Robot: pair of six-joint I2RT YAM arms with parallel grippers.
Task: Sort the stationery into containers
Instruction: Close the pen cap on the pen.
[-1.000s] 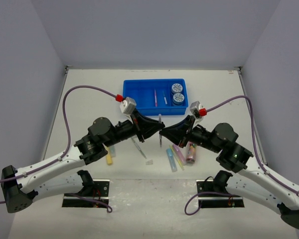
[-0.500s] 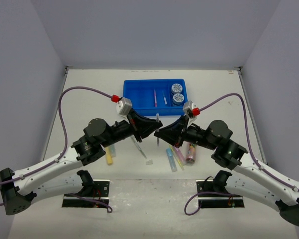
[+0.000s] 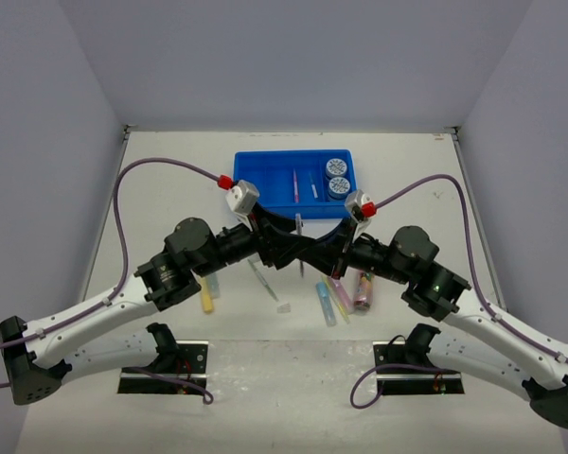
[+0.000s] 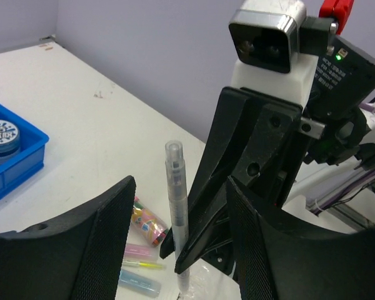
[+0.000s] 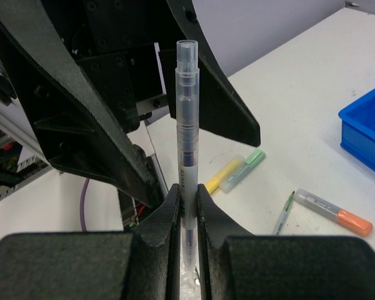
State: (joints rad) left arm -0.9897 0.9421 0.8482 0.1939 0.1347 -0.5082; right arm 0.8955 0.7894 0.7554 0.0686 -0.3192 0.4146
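A clear thin pen [image 3: 300, 242] stands upright over the table's middle. My right gripper [image 5: 187, 192] is shut on the pen [image 5: 187, 125] at its lower half. My left gripper [image 4: 178, 187] is open, one finger on each side of the same pen [image 4: 175, 200], not touching it. In the top view both grippers meet in front of the blue tray [image 3: 256, 180]: the left gripper [image 3: 296, 248] and the right gripper [image 3: 309, 253]. Two patterned discs [image 3: 338, 175] and two thin pens [image 3: 294, 184] lie in the tray.
On the table lie a yellow marker [image 3: 207, 299], a thin pen [image 3: 262, 279], a blue marker [image 3: 326, 303] and the pink tube [image 3: 363, 289]. The right wrist view also shows a green marker [image 5: 247, 165] and an orange-capped marker [image 5: 332, 212].
My left gripper has opened around the pen, which stays in the shut right gripper. Both arms barely moved.
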